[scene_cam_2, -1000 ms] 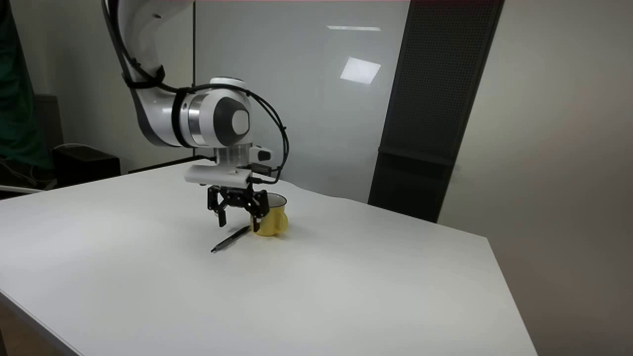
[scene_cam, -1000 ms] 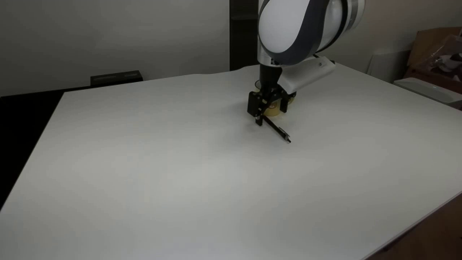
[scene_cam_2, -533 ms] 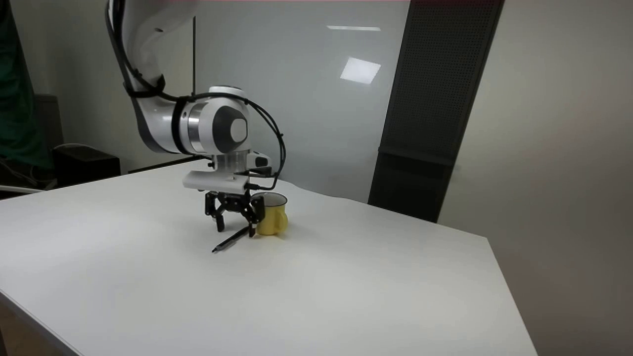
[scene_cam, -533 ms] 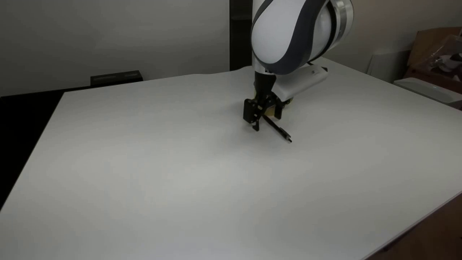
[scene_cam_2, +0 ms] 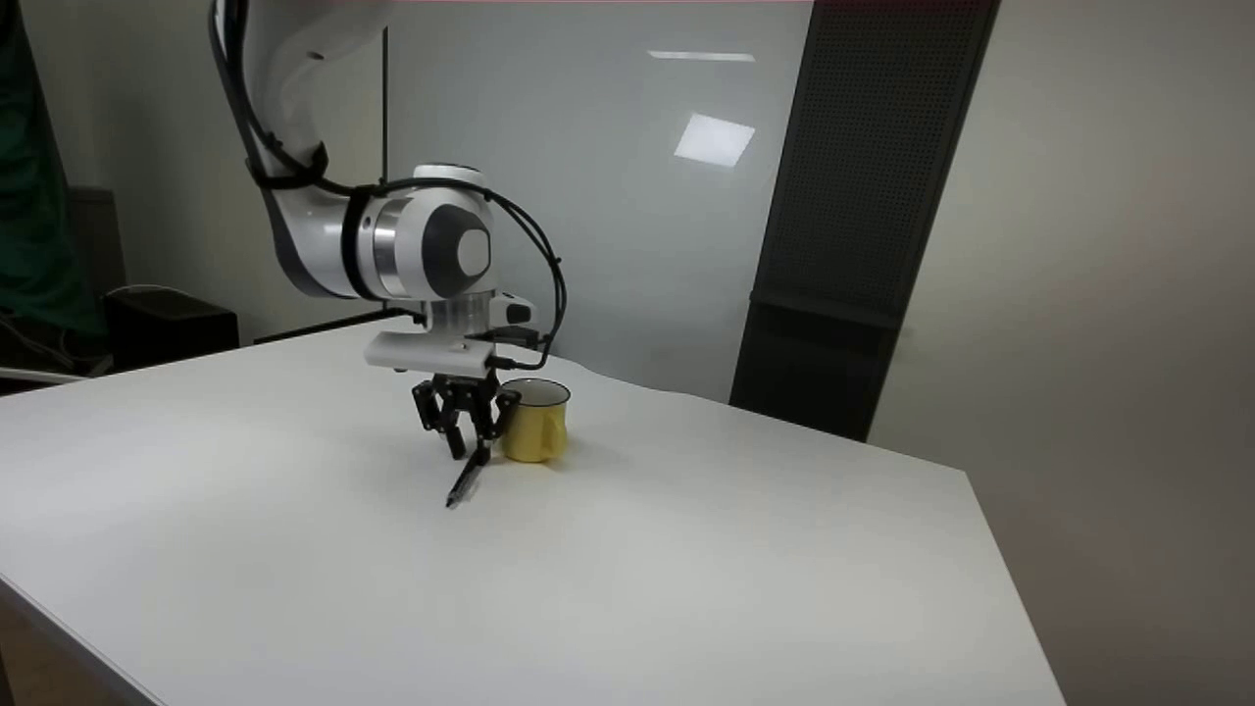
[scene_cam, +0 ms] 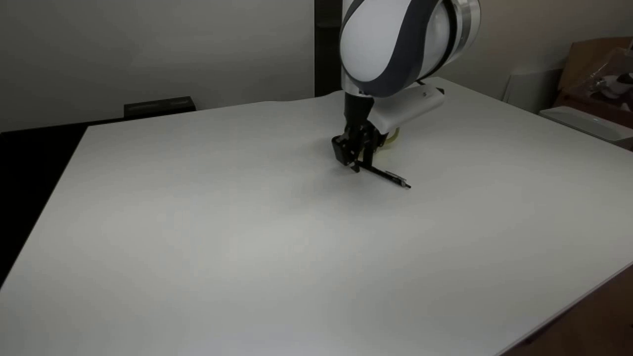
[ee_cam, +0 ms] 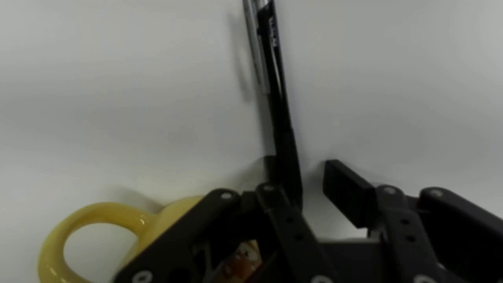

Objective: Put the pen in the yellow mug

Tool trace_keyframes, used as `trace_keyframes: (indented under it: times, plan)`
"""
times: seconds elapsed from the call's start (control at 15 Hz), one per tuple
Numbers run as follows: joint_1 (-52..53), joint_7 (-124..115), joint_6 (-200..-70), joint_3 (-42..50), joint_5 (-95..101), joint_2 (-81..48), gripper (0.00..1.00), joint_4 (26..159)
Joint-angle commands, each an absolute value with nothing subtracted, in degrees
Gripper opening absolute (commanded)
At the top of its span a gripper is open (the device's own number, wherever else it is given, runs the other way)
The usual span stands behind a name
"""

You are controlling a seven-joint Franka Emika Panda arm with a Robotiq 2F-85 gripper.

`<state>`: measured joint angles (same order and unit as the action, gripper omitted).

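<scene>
Yellow mug (scene_cam_2: 534,429) glossy, smooth; pen (ee_cam: 281,114) looks like shiny plastic, clip (ee_cam: 257,59) metallic; fingers (ee_cam: 349,192) matt from where I'm standing; table (scene_cam_2: 627,569) smooth, matt

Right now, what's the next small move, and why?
Probably close the end effector gently onto the pen before any lift. In the wrist view the pen runs between the fingers, touching or nearly touching one, with a gap to the other, so it doesn't look gripped. The yellow mug stands upright close by, so I'd avoid sideways motion.
</scene>
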<state>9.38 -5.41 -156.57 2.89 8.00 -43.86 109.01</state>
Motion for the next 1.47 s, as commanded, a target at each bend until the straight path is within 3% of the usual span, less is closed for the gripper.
trace_keyframes:
  times: [0.0, 0.13, 0.8, 1.4]
  plan:
    - [9.94, -6.18, -157.69, 3.19, 7.83, -43.18, 0.05, 109.54]
    - [10.39, -6.49, -158.48, 3.38, 7.98, -42.47, 0.00, 110.36]
    - [12.26, -6.70, -157.77, 3.32, 8.01, -34.83, 0.03, 114.79]
    - [6.88, -3.57, -139.01, -1.63, 1.30, -16.83, 0.03, 118.67]
